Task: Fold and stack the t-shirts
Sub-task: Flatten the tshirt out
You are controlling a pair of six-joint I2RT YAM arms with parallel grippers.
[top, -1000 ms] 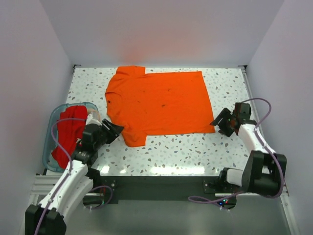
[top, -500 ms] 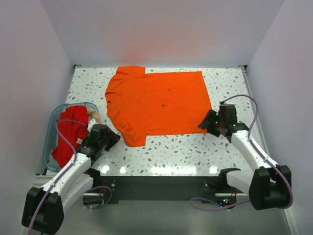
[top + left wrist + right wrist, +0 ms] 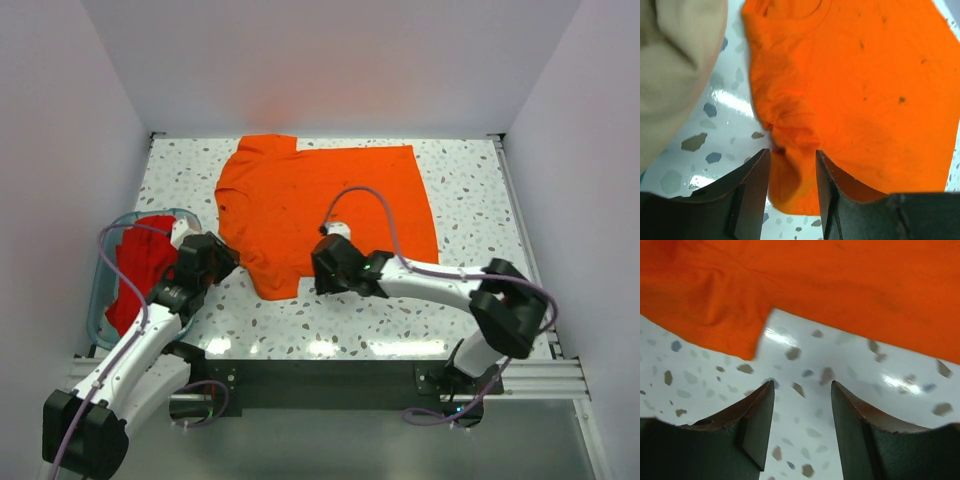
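Speckled table (image 3: pixel 470 190) carries the orange t-shirt (image 3: pixel 325 205) spread flat; left gripper (image 3: pixel 792 167) stands half-open astride its near sleeve, right gripper (image 3: pixel 802 400) half-open over bare table.

The t-shirt (image 3: pixel 330 200) is orange with dark specks, the table (image 3: pixel 470 180) white with grey flecks, the tub (image 3: pixel 96 300) teal.

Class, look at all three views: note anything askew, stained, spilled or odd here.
The orange t-shirt carries small dark specks, like stains, and its near sleeve is rumpled. In the teal tub a red t-shirt lies crumpled, with beige cloth bulging over its rim.
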